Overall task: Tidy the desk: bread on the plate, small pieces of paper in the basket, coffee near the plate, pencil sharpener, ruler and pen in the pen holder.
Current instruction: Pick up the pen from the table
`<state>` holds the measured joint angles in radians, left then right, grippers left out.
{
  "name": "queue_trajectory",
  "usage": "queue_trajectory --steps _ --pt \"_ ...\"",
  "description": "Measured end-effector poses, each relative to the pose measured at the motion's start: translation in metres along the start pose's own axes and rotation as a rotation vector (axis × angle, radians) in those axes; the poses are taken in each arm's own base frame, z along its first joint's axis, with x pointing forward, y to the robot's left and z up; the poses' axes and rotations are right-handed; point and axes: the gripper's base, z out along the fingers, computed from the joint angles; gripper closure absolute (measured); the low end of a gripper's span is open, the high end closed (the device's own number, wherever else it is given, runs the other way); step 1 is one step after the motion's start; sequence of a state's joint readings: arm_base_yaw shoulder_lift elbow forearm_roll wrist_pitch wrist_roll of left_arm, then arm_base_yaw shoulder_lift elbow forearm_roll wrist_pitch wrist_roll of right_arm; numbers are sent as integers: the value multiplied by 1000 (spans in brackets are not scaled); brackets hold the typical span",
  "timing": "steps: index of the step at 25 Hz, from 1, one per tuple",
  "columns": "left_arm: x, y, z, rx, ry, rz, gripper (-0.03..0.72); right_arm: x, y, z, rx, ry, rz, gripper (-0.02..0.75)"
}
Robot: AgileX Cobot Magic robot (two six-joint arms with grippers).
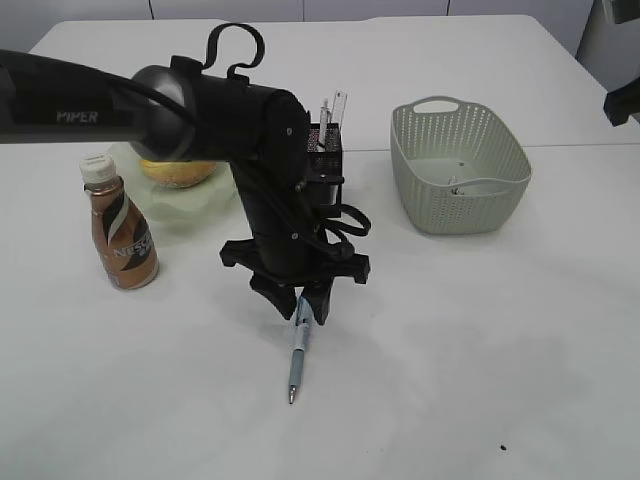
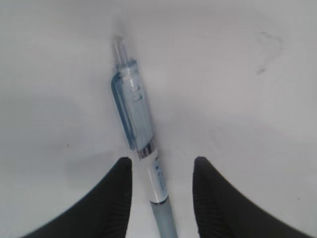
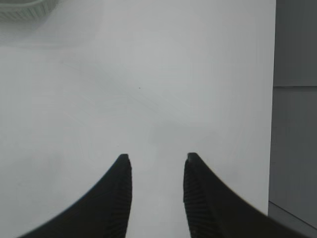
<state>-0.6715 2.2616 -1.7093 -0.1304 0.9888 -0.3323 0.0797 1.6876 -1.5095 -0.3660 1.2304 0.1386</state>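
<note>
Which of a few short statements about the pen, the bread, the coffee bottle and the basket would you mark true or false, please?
1. The pen lies on the table between the open fingers of the left gripper. True.
2. The bread is in the basket. False: it sits on the green plate, behind the coffee bottle.
3. The coffee bottle stands upright beside the plate. True.
4. The right gripper holds a ruler. False: its jaws are open over bare table with nothing between them.
5. The pen holder lies tipped over on its side. False: it stands upright behind the left arm, with items sticking up out of it.
</note>
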Motion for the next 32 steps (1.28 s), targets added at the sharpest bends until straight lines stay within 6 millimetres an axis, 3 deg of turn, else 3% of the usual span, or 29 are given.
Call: queue_trajectory --steps 4,13,19,25,32 --pt "-1 2 -2 -5 15 -4 398 0 0 0 0 0 0 447" --pt "4 7 24 -42 108 -9 400 0 0 0 0 0 0 447" --pt "4 7 24 -44 111 -9 407 0 0 0 0 0 0 447" --pt "4 8 26 -54 110 -4 531 0 0 0 0 0 0 447" --pt "2 8 29 -59 121 7 626 0 0 0 0 0 0 447"
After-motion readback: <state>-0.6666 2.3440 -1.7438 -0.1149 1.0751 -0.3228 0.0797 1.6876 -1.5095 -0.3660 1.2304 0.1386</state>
